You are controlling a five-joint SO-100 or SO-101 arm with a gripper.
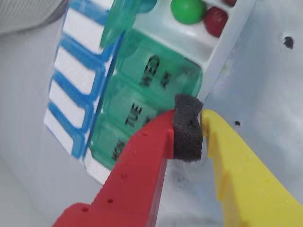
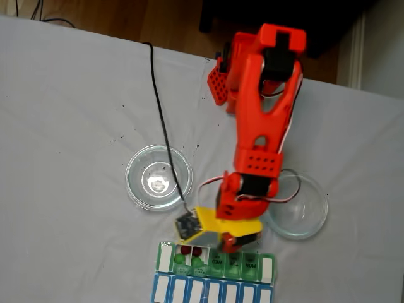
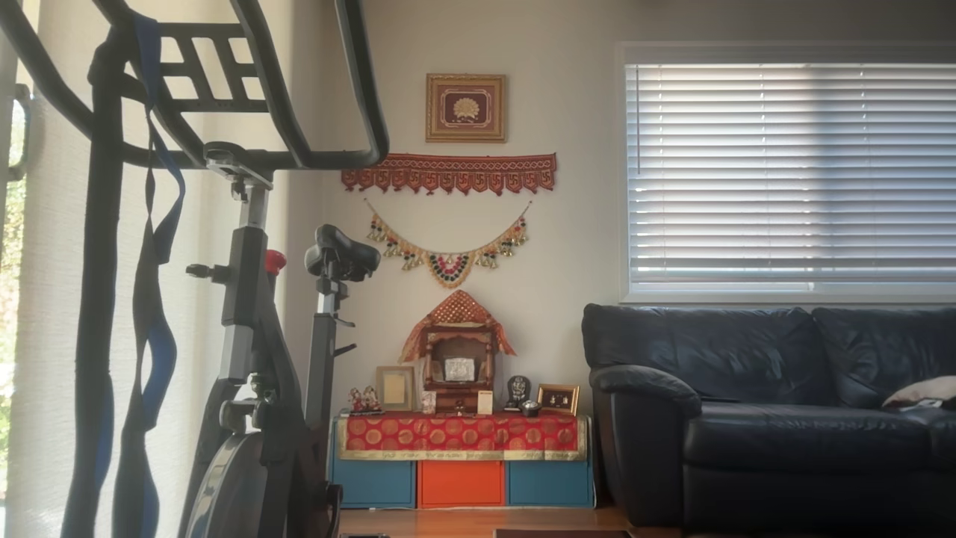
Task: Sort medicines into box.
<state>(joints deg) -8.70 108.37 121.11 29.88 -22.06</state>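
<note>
The pill organiser [image 1: 156,90] lies just ahead of the jaws in the wrist view, its green WED, TUE and MON lids shut and two lids [image 1: 120,21] beyond them flipped up. In the nearer open compartment sit a green ball [image 1: 188,10] and a dark red ball [image 1: 215,21]. The gripper [image 1: 191,127] is clenched, its red finger [image 1: 142,161] and yellow finger [image 1: 241,170] meeting at the black foam pad [image 1: 188,126], nothing between them. In the fixed view it hangs over the organiser's near edge, between two empty glass dishes [image 2: 158,177].
</note>
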